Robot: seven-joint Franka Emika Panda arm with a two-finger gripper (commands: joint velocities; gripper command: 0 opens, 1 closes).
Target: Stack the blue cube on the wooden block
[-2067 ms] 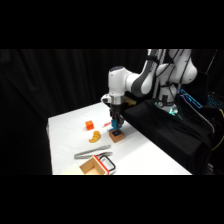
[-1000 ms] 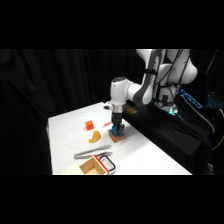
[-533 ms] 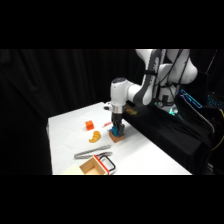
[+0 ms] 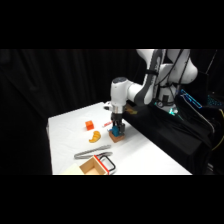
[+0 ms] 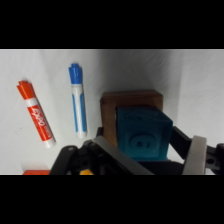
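Observation:
The blue cube sits on top of the brown wooden block, covering most of its upper face. My gripper comes straight down over it, and its dark fingers stand on both sides of the cube with a gap showing at the right, so it is open around the cube. The light right fingertip shows at the cube's right. In the side view the gripper stands low over the blue cube and the wooden block, near the table's right side.
A red marker and a blue marker lie just left of the block. A small orange cube and an orange piece lie further left. Metal tongs and an open wooden box with a red handle are near the front edge.
Over the first second the arm came down, bringing the cube onto the block. Since then the fingers have opened around the cube.

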